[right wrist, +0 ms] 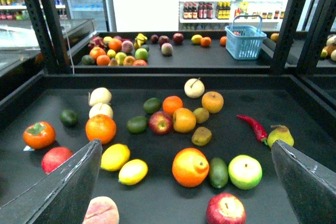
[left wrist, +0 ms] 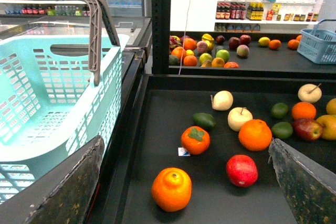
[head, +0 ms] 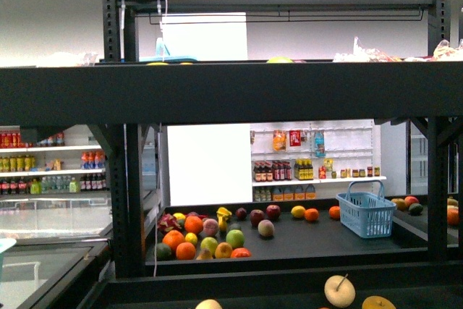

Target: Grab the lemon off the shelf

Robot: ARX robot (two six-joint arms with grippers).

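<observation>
Hovering above the flat dark deck of the black metal-framed shelf (right wrist: 294, 103), my right fingers (right wrist: 63, 187) are spread wide and grip nothing. The smooth, bright yellow oval lemon (right wrist: 115, 157) lies on the deck just past the tip of one of them. It is inside the gap but far nearer that finger than the other. A second yellow oval fruit (right wrist: 133, 171) of much the same look lies against it, a little further into the gap. Towards the middle of the gap sits a large round navel orange (right wrist: 190, 167). A dark green avocado (right wrist: 218, 172) lies right against the orange, and a round pale green apple (right wrist: 244, 171) sits just beside that, near my other right finger. A pinkish fuzzy peach (right wrist: 101, 211) sits close against the inner side of the finger nearest the lemon; I cannot tell whether they touch.

My left fingers (left wrist: 68, 192) are likewise spread wide, pinching nothing. Between them on the dark deck lie a bright orange knobbed tangerine (left wrist: 171, 189) and a round red pomegranate (left wrist: 241, 170). Beyond those is an orange-red persimmon with a green cap (left wrist: 195, 140). Outside one left finger, off the shelf's edge, stands a pale teal slotted plastic basket with a grey handle (left wrist: 52, 93).
</observation>
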